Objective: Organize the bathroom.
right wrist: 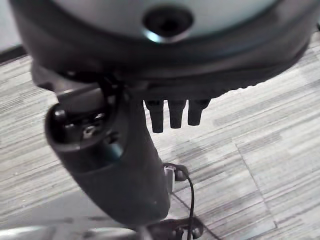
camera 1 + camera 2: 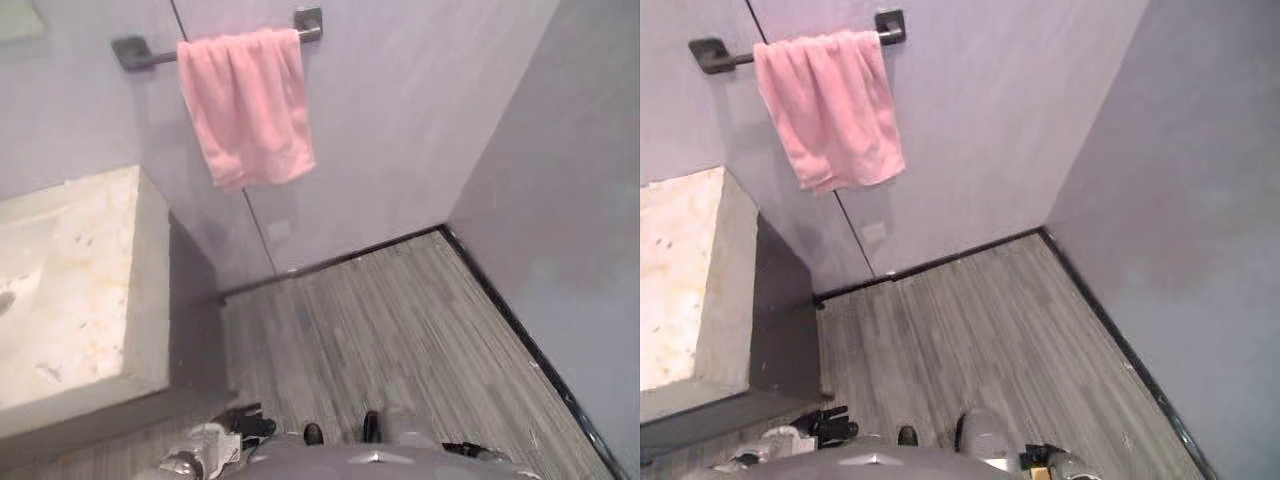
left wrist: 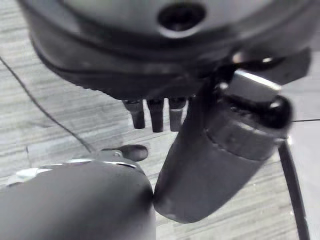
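A pink towel (image 2: 250,110) hangs folded over a dark wall bar (image 2: 135,52) at the far wall, above and to the right of a pale stone basin (image 2: 70,290). My left hand (image 3: 156,112) hangs low at my side over the plank floor, fingers straight and holding nothing. My right hand (image 1: 175,112) hangs the same way on the other side, fingers straight and empty. Both hands are far below the towel and apart from the basin.
The basin sits on a dark vanity (image 2: 195,310) along the left. A grey wall (image 2: 570,230) with a dark baseboard closes the right side. Striped wood-look floor (image 2: 400,330) stretches between vanity and wall up to the far wall.
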